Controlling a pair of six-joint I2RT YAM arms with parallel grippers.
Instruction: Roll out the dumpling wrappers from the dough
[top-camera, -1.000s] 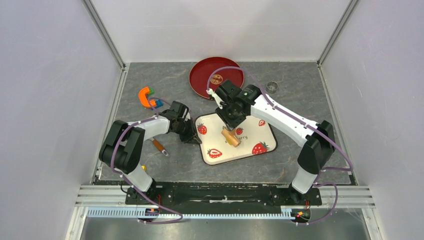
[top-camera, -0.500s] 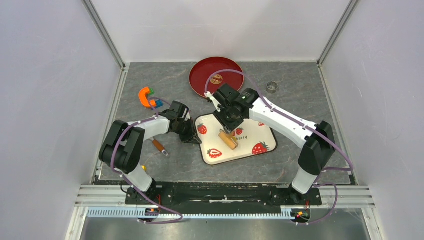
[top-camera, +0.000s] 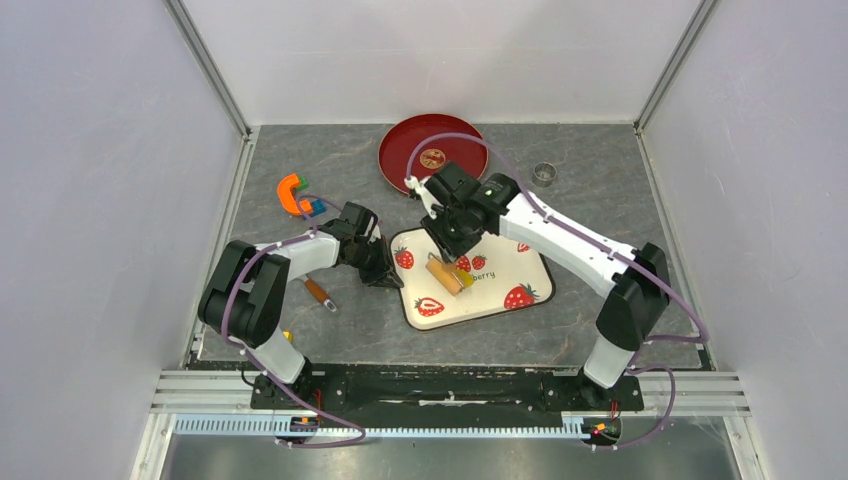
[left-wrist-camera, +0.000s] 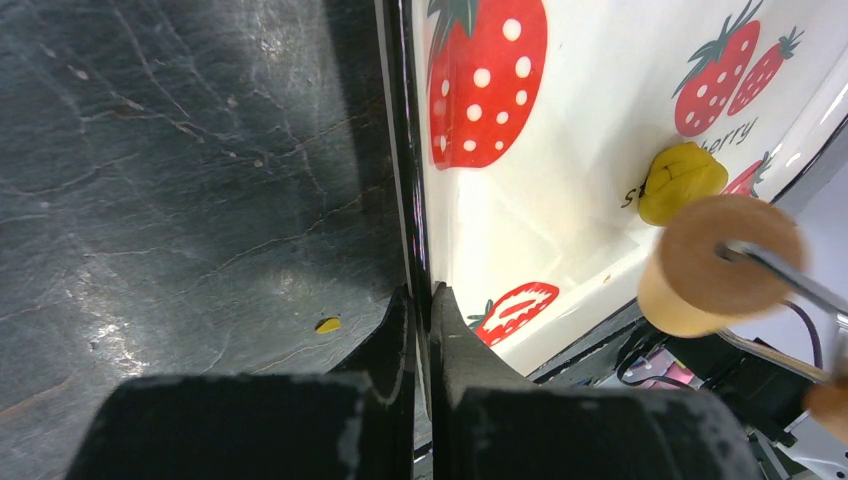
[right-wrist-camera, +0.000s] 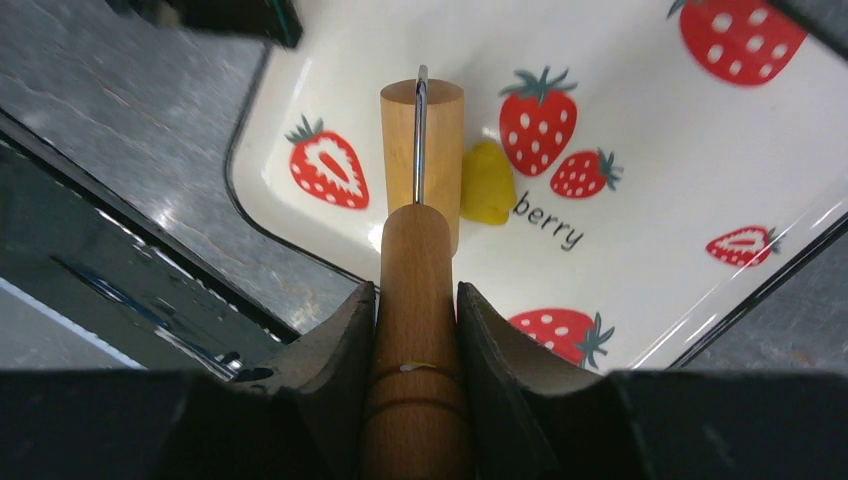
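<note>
**A:** What is in your hand?

**B:** My right gripper (right-wrist-camera: 415, 298) is closed narrow on the wooden handle of the roller (right-wrist-camera: 440, 140), one jaw on each side. The drum points to twelve o'clock in my wrist view and lies low over the tray (right-wrist-camera: 660, 150).

**A:** And the dough?

**B:** The dough (right-wrist-camera: 487, 182) is a small yellow lump at three o'clock of the drum, just beside it. I cannot tell whether they touch. From above it sits near the middle of the tray.

**A:** How will it handle?

**B:** I judge it soft and light, like putty. It is thick, with a crack on top, so it should flatten under modest pressure. It may stick to the drum or slide along the glossy tray. I would not pinch it, since fingers would dent it. The roller is the way to work it, starting from its middle. Rolled thin, it will likely be floppy and easy to tear, so I would lift it at the edge.

**A:** And your other hand?

**B:** My left gripper (left-wrist-camera: 420, 300) is closed tight on the tray's rim at nine o'clock. That should stop the tray skating on the table (top-camera: 600, 180).

**A:** Anything beyond that?

**B:** A red plate (top-camera: 400, 160) lies at twelve o'clock of the tray.
</note>
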